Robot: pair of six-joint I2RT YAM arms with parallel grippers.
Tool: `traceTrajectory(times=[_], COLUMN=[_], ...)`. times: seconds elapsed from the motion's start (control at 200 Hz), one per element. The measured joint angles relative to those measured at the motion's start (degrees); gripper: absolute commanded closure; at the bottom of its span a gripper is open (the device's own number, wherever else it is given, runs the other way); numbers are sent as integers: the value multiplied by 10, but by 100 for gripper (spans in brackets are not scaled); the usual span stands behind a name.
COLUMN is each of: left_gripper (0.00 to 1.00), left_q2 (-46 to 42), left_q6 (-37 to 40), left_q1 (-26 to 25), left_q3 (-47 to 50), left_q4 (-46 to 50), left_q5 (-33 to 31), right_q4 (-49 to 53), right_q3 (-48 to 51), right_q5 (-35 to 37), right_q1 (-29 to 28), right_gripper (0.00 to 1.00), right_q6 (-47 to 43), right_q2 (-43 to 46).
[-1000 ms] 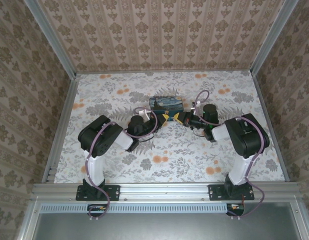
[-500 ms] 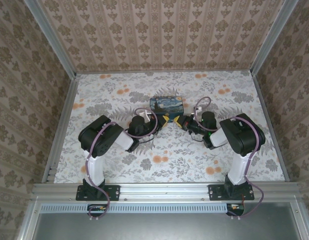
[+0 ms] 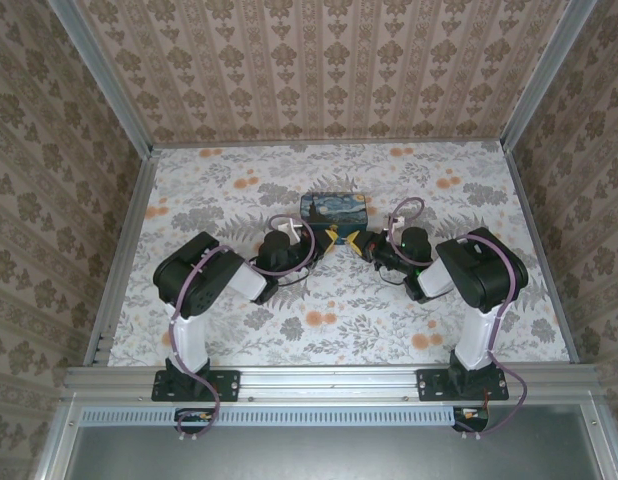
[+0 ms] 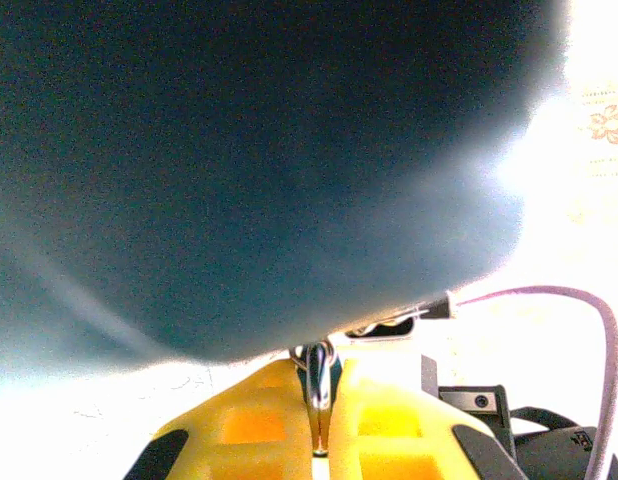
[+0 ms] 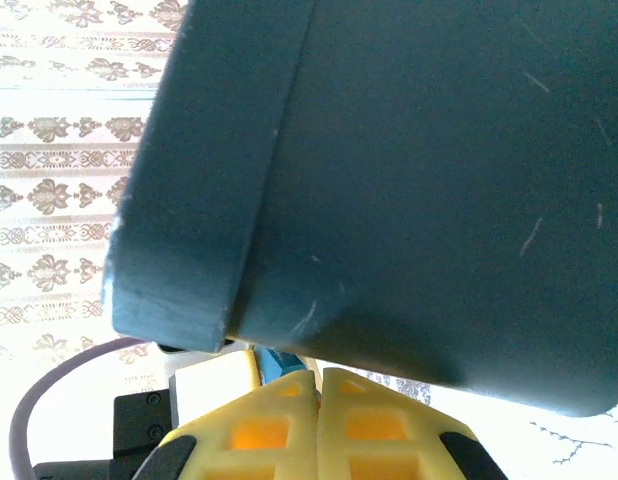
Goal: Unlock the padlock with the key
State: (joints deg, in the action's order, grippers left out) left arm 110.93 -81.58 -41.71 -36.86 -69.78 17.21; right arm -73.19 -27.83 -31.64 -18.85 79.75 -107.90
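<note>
Floral-patterned tabletop (image 3: 452, 310), centre toward far edge: dark rectangular box (image 3: 332, 207), blue-and-yellow painted lid. Left gripper (image 4: 322, 400) clenched on thin silvery metal piece (image 4: 316, 372); right gripper (image 5: 319, 385) clenched, fingers together.

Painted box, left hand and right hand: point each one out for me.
Painted box (image 3: 332, 207), top view, on its swirly top face.
Left hand (image 4: 318, 368), left wrist view, between its yellow fingertips.
Right hand (image 5: 320, 377), right wrist view, between its yellow fingertips.

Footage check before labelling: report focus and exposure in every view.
Top external: sharp, evenly lit, box crisp. Left wrist: box a dark blurred mass, table beyond blown white, metal piece between yellow fingers sharper. Right wrist: box better focused, scratches visible, wallpaper washed out.
</note>
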Motion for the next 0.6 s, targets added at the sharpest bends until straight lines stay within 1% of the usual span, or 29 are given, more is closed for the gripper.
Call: traceTrajectory(times=[0.38, 0.6], left_gripper=[100, 100], left_q2=[-7, -10], left_q6=[-12, -16], left_q1=[-4, -5], left_q3=[0, -4], left_q4=[12, 11], left_q5=[-21, -39], right_q4=[-17, -16], right_q3=[-6, -38], right_q5=[4, -4], right_q1=[-6, -12], right_gripper=[100, 100], right_q6=[32, 52], right_q2=[-16, -29])
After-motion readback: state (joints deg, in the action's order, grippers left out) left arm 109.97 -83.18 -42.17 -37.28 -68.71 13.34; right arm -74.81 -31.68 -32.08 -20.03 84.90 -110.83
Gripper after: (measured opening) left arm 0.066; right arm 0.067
